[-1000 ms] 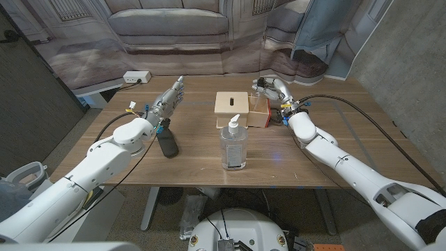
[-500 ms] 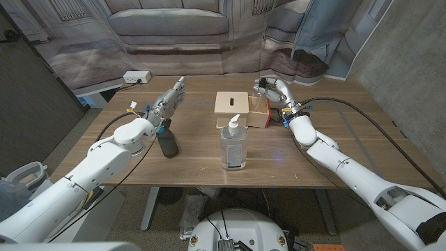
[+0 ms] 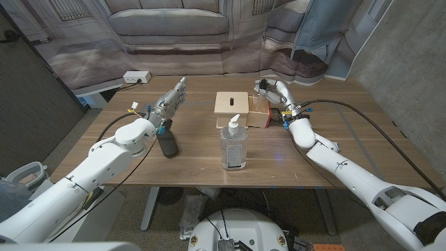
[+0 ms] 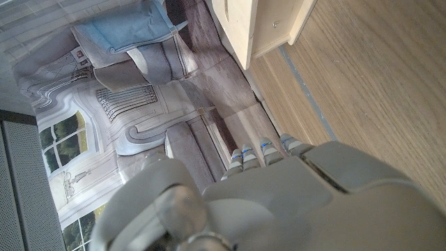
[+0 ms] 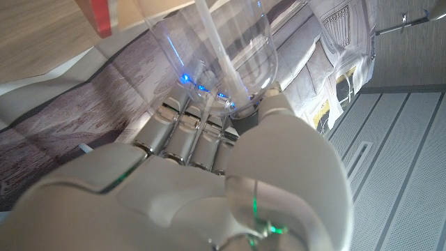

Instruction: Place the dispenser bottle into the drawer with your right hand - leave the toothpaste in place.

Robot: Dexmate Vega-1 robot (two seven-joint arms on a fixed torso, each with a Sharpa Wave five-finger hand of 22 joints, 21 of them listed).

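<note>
A clear pump dispenser bottle [image 3: 233,145] stands upright in the middle of the table. Behind it is a small wooden drawer box [image 3: 233,106], with its drawer [image 3: 260,118] pulled out to the right and showing a red edge. My right hand [image 3: 272,90] is over that drawer and holds a second clear bottle [image 5: 221,54] with a thin tube inside; the same bottle [image 3: 258,104] looks faint just above the drawer. A dark toothpaste tube [image 3: 166,143] lies at the left. My left hand [image 3: 171,102] is behind it, fingers straight, holding nothing.
A white power strip [image 3: 136,77] lies at the table's back left corner. A printed backdrop of a sofa hangs behind the table. The wooden box's corner [image 4: 252,24] is to the right of my left hand [image 4: 272,202]. Bare wood stretches along the table's front and right.
My right hand has stayed over the open drawer, with the clear bottle in it. The left arm, standing bottle and tube have not moved.
</note>
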